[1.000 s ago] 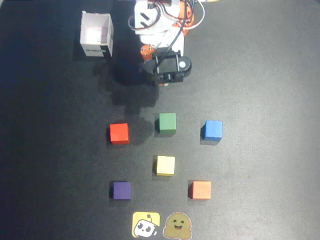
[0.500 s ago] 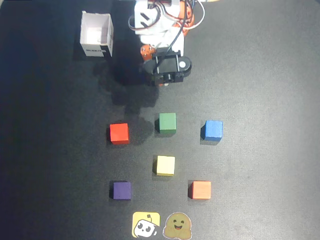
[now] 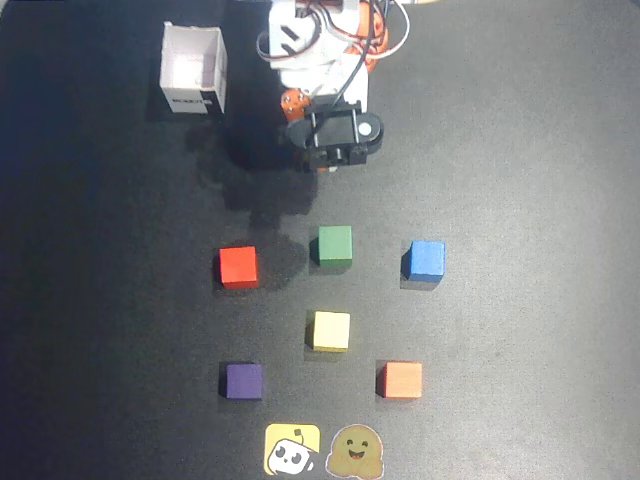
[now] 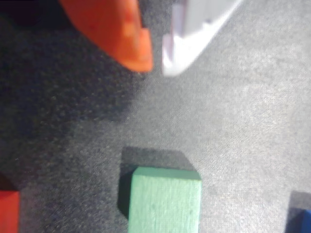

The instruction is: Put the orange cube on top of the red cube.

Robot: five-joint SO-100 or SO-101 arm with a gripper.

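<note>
On the dark matte table (image 3: pixel 520 150), a small green cube (image 3: pixel 335 245) sits left of a blue cube (image 3: pixel 425 260). Nearer lie a pale yellow cube (image 3: pixel 331 331) and a purple cube (image 3: pixel 243 381). Two cartoon stickers (image 3: pixel 325 450) mark the near edge. A white open box (image 3: pixel 193 68), seemingly cardboard, stands far left.

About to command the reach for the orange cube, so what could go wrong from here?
1. The yellow cube and green cube lie between the gripper and the orange cube; a low reach may knock them.
2. The gripper's tips are nearly closed and would likely need opening first.
3. The orange cube and red cube have similar hues, so targeting the wrong one is possible.
</note>
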